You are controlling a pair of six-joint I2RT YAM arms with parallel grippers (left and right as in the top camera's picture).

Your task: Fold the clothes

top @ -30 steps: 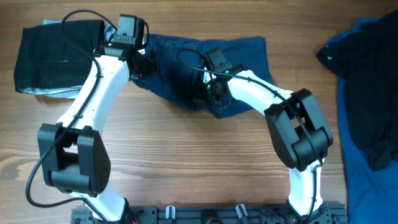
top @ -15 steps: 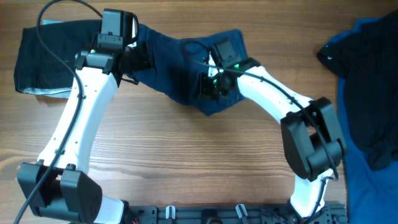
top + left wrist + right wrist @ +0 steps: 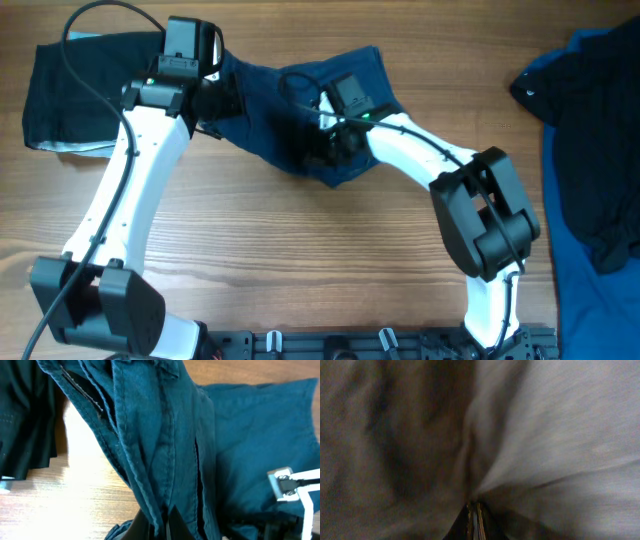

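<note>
- We judge the step in hand to be spreading the garment out; the navy-blue denim-like shorts [image 3: 265, 100] lie bunched at the far centre of the wooden table [image 3: 300, 260], beside a folded black garment [image 3: 80, 90].
- The left gripper [image 3: 161, 522] is clamped on the shorts' gathered edge; the right gripper [image 3: 474, 520] is closed on a mid-fabric ridge.
- The next move, in our judgement, calls for moving the right gripper to the right while the left holds still; then release.
</note>
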